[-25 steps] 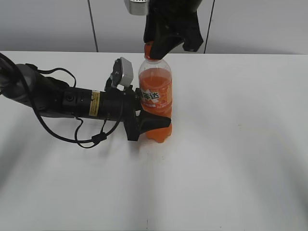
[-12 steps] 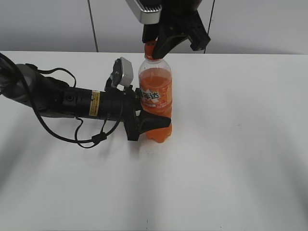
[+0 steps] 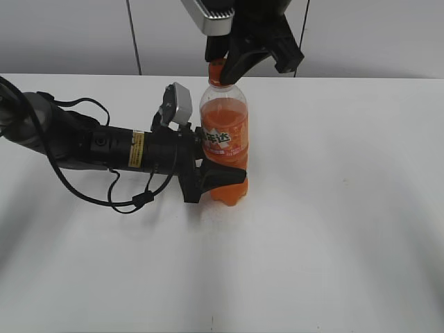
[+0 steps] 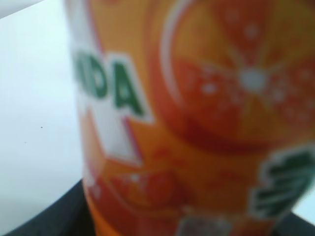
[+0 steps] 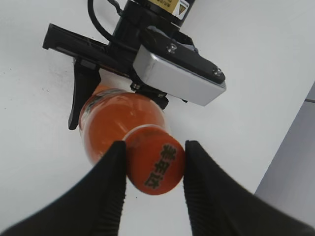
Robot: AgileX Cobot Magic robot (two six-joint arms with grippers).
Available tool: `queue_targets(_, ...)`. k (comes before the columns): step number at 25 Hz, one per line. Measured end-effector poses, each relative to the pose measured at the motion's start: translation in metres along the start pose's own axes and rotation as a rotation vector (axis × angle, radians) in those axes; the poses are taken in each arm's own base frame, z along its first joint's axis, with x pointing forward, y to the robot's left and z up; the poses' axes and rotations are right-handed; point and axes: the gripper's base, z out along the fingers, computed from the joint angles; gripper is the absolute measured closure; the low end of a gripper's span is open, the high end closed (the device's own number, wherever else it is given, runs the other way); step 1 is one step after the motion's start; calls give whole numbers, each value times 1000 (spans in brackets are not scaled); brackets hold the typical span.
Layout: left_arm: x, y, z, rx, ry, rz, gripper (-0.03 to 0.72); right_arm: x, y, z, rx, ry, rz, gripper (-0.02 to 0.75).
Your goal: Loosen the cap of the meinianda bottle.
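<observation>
White desk [image 3: 333, 243], meinianda bottle [image 3: 223, 135] upright mid-desk. Left gripper [image 3: 208, 177] clamps lower body. Right gripper [image 5: 153, 169] pinches cap [image 5: 155, 164]. Bottle full, likely heavy, slick; ribbed cap rim best purchase.

Plain white surface [image 3: 333, 243], matte, reaching back to a pale grey wall. Standing upright on it, near the centre: the meinianda bottle [image 3: 224, 132]. Resting low along it at left: a black arm with looping cable.
</observation>
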Motion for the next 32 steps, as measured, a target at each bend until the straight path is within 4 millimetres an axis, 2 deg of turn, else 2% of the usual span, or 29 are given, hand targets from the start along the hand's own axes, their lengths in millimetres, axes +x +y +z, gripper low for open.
queue_targets(15,0,0,0,-1,-1,-1,280,0,0,0,0,1,19,455)
queue_targets(24,0,0,1,-7,3,-7,280,0,0,1,0,-7,55,391)
queue_targets(32,0,0,1,-7,3,-9,280,-2,0,-4,10,-10,150,386)
